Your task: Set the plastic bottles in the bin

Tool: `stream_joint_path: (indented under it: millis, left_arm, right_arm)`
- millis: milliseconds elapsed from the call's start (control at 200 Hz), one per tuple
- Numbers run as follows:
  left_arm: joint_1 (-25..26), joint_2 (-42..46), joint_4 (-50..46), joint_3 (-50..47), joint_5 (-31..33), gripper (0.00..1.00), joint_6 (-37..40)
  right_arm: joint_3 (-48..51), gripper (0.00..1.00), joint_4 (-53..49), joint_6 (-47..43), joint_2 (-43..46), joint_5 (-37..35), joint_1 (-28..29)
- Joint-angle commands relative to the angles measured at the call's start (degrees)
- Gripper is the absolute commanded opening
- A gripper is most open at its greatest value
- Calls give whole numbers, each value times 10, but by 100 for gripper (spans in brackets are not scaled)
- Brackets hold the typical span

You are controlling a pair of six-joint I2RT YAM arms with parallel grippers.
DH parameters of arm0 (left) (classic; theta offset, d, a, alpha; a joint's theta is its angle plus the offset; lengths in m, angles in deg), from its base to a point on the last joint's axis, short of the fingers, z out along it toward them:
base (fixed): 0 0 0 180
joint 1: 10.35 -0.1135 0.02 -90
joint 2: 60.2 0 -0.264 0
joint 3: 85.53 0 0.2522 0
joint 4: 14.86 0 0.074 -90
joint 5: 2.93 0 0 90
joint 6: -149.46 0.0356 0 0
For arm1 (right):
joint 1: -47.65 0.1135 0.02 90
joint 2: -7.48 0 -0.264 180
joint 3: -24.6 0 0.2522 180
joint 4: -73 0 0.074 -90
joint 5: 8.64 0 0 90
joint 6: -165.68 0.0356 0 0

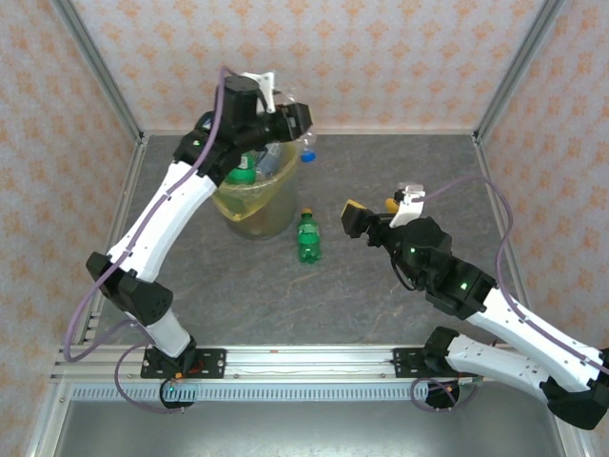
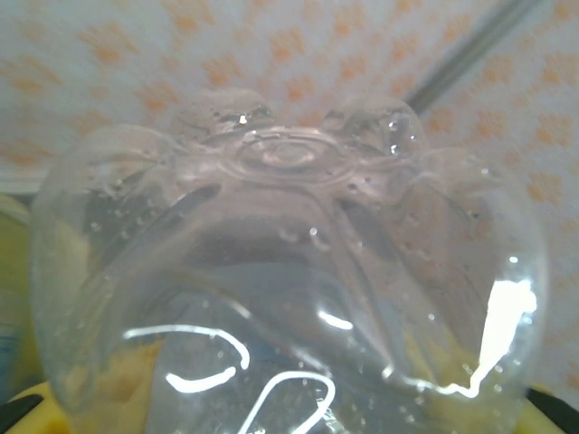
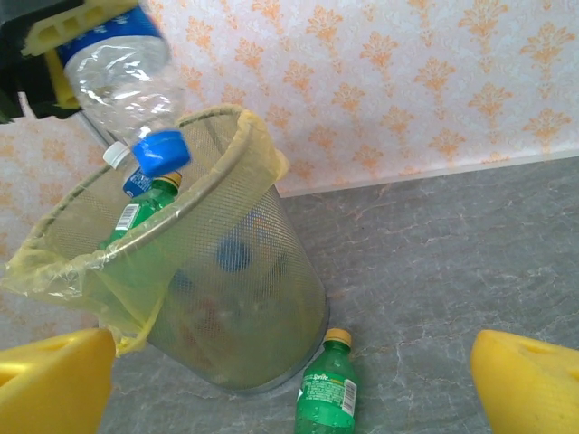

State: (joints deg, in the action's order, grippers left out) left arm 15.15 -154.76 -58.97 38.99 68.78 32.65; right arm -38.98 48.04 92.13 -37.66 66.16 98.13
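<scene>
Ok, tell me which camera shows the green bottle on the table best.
Top external: the green bottle shows whole, cap to base, beside the bin. The right wrist view shows it closer, label visible, but the frame cuts off its base.

Bin [image 1: 276, 215] sits back-left on table [image 1: 381, 305], binned bottles [image 1: 245, 169] inside. Loose bottle [image 1: 308, 240] on table just front-right of bin. Held bottle [image 1: 306, 146] over bin's back-right rim, in left gripper [image 1: 300, 122]. Right gripper [image 1: 366, 215] right of loose bottle.

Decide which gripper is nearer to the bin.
Left. The left gripper holds a clear bottle over the rim of the bin; the right gripper hovers apart to its right, open.
</scene>
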Motion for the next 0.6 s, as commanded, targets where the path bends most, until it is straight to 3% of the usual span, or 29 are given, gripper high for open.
stream_joint_path:
  millis: [0, 175, 345, 455, 596]
  left_arm:
    - [-11, 31, -10, 3, 85, 46, 55]
    - [-14, 43, 24, -33, 224, 45, 133]
    - [-14, 50, 112, -95, 312, 46, 195]
    - [-16, 46, 176, -130, 347, 45, 228]
    - [-24, 27, 227, -145, 343, 46, 251]
  right_arm:
    - [-17, 100, -10, 0, 2, -10, 1]
    - [-21, 100, -7, 5, -2, -4, 1]
    - [-35, 100, -8, 7, -14, 7, 1]
    - [-44, 100, -12, 9, -22, 11, 1]
    - [-56, 100, -15, 10, -31, 13, 1]
